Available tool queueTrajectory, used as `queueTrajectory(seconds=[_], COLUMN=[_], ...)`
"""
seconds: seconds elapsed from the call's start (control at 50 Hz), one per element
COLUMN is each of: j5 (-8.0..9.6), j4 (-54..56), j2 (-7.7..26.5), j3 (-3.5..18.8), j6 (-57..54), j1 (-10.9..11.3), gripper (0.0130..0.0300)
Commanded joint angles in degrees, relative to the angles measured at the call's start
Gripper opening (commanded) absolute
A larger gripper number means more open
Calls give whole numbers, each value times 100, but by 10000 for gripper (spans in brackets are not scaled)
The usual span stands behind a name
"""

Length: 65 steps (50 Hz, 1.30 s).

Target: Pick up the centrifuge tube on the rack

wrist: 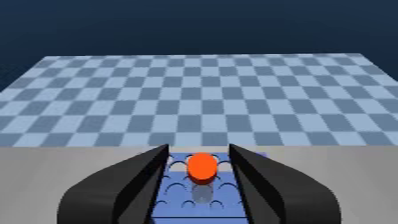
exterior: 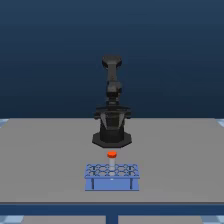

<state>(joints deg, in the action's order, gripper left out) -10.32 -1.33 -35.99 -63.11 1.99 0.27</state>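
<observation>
The light-blue rack (exterior: 111, 176) stands on the grey table in front of the arm's base, with its two dark posts facing the camera. Just above its far edge shows the orange-red cap of the centrifuge tube (exterior: 111, 154). In the wrist view the centrifuge tube (wrist: 202, 167) shows its cap and pale body over the rack (wrist: 179, 194). My gripper (wrist: 199, 148) is open, with one black finger on each side of the cap and a thin strip of blue showing on both sides. In the exterior view the fingers cannot be told from the dark arm.
The black arm base (exterior: 112, 136) sits just behind the rack. The grey table (exterior: 45, 160) spreads to both sides and ends at a front edge close below the rack. A blue checkered floor (wrist: 204, 95) lies beyond the table.
</observation>
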Motion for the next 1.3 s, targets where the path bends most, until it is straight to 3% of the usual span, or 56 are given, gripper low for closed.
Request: queueTrajectory(seconds=[0.02, 0.36, 0.66, 0.9, 1.3], j5=[109, 453, 638, 595, 318], j4=[-8, 78, 182, 183, 158], j2=[376, 1353, 1775, 1832, 1939], j3=[196, 793, 1082, 1076, 937], j6=[-4, -128, -247, -250, -223], j1=[-13, -23, -25, -25, -25], gripper=[300, 300, 300, 300, 300])
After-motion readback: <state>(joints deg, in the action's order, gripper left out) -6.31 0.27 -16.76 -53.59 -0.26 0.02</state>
